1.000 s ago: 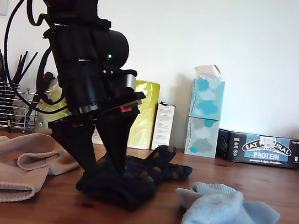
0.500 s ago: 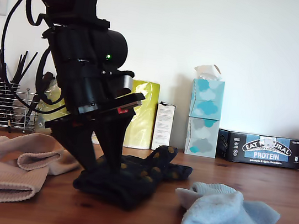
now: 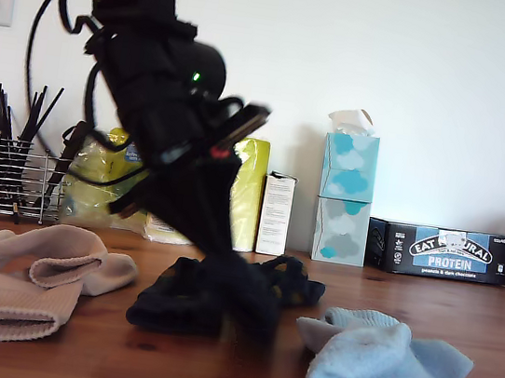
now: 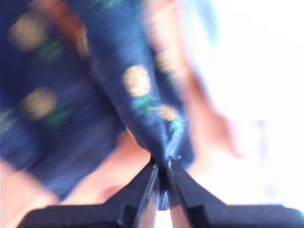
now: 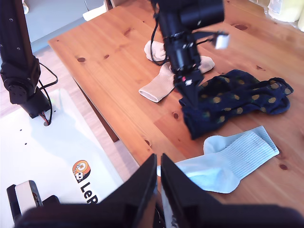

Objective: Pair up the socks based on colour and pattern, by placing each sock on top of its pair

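Socks lie on the wooden table [image 5: 118, 38]. My first gripper [image 4: 162, 167] pinches a fold of a dark spotted sock [image 4: 137, 95] tight between its tips, and the rest of that sock spreads out just past them. My second gripper [image 5: 158, 166] is pressed together, holding nothing, with a light blue sock [image 5: 228, 159] near its tips.

On a table [image 3: 116, 358], seen in the exterior view: a sock pile [image 3: 24, 274] at the left, spotted socks [image 3: 218, 297] in the middle, another sock pile [image 3: 382, 372] at the right and nearest the camera. Behind them along the wall, from left to right: a wire utensil holder [image 3: 15, 174], a paper roll [image 3: 244, 193], a small carton [image 3: 275, 213], stacked tissue boxes [image 3: 344, 197], a snack box [image 3: 439, 251].
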